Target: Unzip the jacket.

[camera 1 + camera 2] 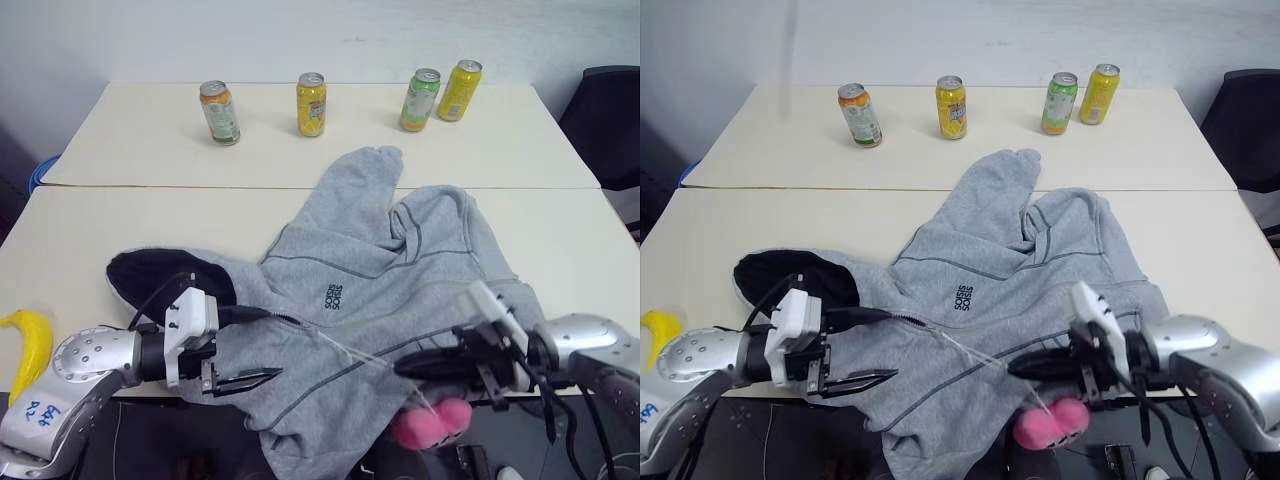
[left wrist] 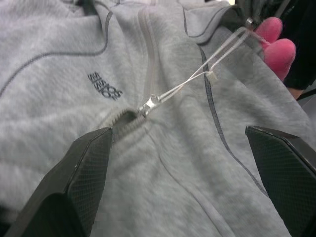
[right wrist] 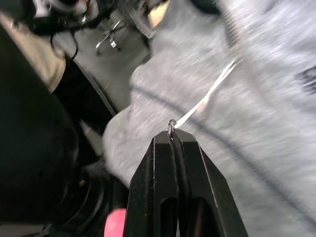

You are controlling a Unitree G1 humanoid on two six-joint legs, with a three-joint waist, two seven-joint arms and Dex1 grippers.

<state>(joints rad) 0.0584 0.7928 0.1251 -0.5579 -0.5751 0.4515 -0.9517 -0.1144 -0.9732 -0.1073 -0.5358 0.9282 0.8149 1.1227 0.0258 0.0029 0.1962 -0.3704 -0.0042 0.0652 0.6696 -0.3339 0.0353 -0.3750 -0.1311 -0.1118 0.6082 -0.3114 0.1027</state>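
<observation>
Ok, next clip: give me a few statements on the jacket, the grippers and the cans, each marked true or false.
1. The right gripper is shut on the clear pull loop tied to the zipper slider. True.
2. The left gripper is clamped on the jacket. False: it hangs open over the fabric near the slider.
3. Four cans stand on the far table. True.
4. The banana lies on the jacket. False: it lies apart, on the table's left edge.

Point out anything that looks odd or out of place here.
A clear loop is tied to the jacket's zipper pull, and the jacket's hem spills over the table edge. A pink plush toy sits below it.
</observation>
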